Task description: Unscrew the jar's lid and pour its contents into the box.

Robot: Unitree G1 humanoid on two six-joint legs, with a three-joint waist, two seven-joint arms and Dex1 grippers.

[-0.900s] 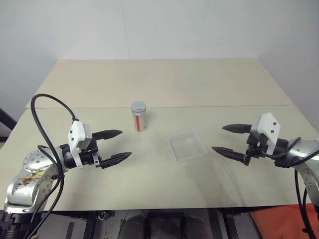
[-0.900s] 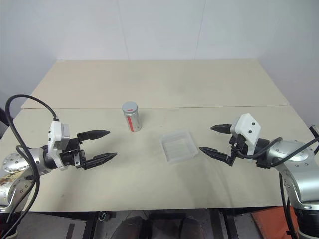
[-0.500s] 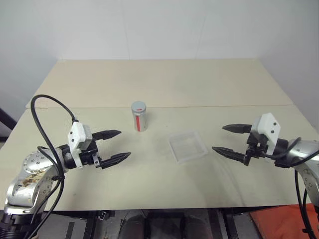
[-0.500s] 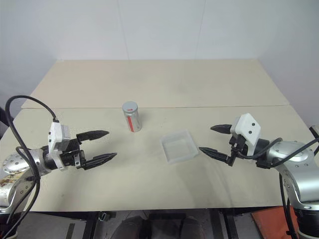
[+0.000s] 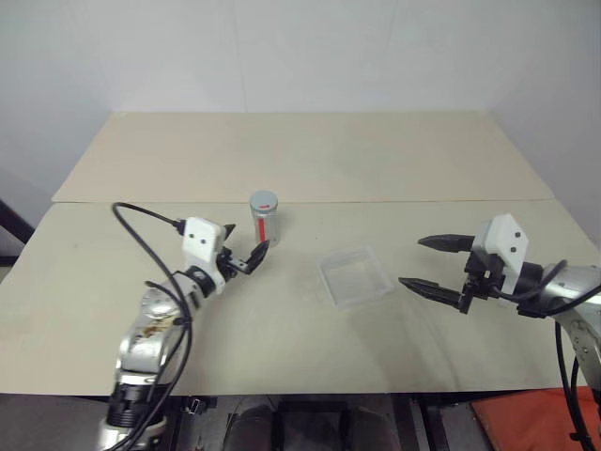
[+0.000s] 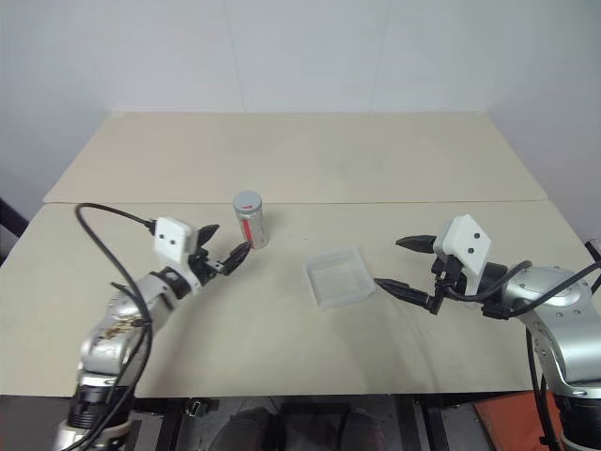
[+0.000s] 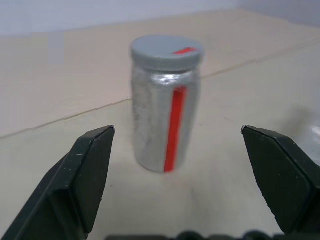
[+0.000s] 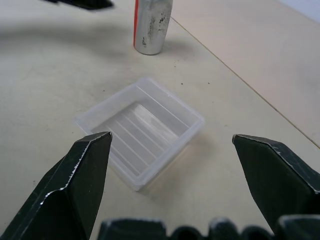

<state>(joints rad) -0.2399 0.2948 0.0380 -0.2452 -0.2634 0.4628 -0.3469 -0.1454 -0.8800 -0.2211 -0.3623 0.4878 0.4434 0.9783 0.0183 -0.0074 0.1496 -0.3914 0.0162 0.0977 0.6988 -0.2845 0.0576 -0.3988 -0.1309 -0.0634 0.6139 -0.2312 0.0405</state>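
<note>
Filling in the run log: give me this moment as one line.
left gripper: open, beside jar, not touching | right gripper: open, beside box | lid: on jar | box: empty

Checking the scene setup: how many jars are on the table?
1. The jar stands upright on the table, lid on, just ahead of the open left tool and apart from the clear box. Nothing seems to hide another.

Beige table (image 5: 376, 160) — 2 things on it: upright jar (image 5: 264, 219), clear box (image 5: 354, 277) — near, apart.
</note>
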